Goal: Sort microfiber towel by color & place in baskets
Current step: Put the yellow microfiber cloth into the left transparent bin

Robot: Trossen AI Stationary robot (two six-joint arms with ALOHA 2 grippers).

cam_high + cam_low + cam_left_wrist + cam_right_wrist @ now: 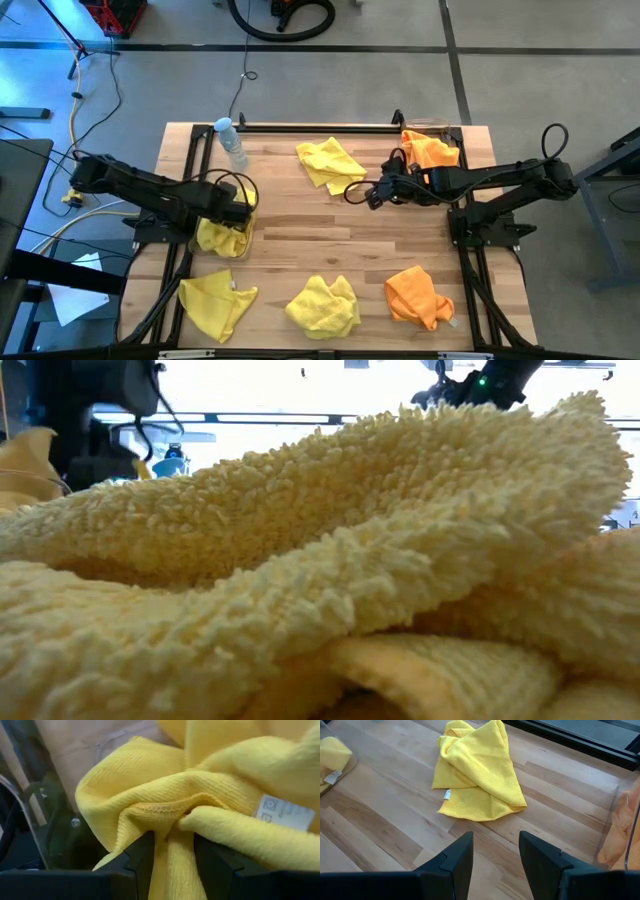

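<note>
My left gripper [243, 212] reaches from the table's left into the left transparent basket [249, 236] and is shut on a yellow towel [220, 238] lying there. My right gripper [358, 191] is open above bare wood, just to the near side of a crumpled yellow towel [477, 770] that lies flat on the table [330, 162]. An orange towel [430, 150] sits in the right transparent basket [428, 127] at the far right corner. Along the near edge lie two more yellow towels [215, 303] [322, 305] and one orange towel [418, 297]. My left gripper [174, 851] has a bunched fold of the yellow towel [172, 827] between its two fingers, several layers thick. The cloth fills the gap between the fingers [142, 852]. The rest of the towel spreads slack beyond them inside the basket, its white label [282, 812] showing.
A transparent bottle with a blue cap [232, 141] stands on the far left of the table. A black frame rail [320, 126] runs along the far edge. In the low view a yellow towel [320, 560] fills nearly the whole picture. Bare wood lies between the towels mid-table.
</note>
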